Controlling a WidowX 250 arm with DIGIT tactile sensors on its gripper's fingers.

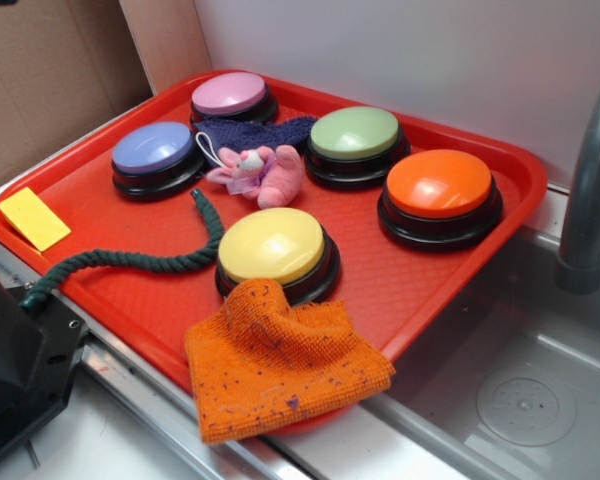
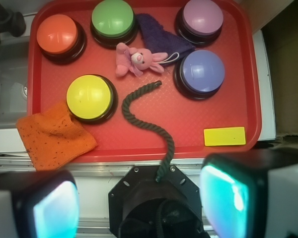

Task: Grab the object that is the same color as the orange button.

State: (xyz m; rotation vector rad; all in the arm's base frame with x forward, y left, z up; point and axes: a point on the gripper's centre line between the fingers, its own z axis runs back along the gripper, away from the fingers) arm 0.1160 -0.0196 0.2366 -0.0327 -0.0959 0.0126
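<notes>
The orange knitted cloth (image 1: pixel 280 365) with dark flecks droops over the front edge of the red tray (image 1: pixel 110 185), touching the yellow button. In the wrist view the cloth (image 2: pixel 52 134) lies at the tray's lower left corner. The orange button (image 1: pixel 440 185) stands at the tray's right side, seen in the wrist view as the orange button (image 2: pixel 57 33) at top left. My gripper (image 2: pixel 140 201) hangs high above the tray's near edge, open wide with nothing between its fingers (image 2: pixel 54 208). It is well short of the cloth and does not show in the exterior view.
The tray also holds a yellow button (image 1: pixel 273 245), green button (image 1: pixel 355 135), pink button (image 1: pixel 230 95), blue button (image 1: pixel 155 150), pink plush bunny (image 1: pixel 260 172), dark blue cloth (image 1: pixel 255 130), green rope (image 1: pixel 130 260) and yellow block (image 1: pixel 32 218). A sink (image 1: pixel 520 390) and faucet (image 1: pixel 590 190) lie right; the robot base (image 1: pixel 20 370) is at the left.
</notes>
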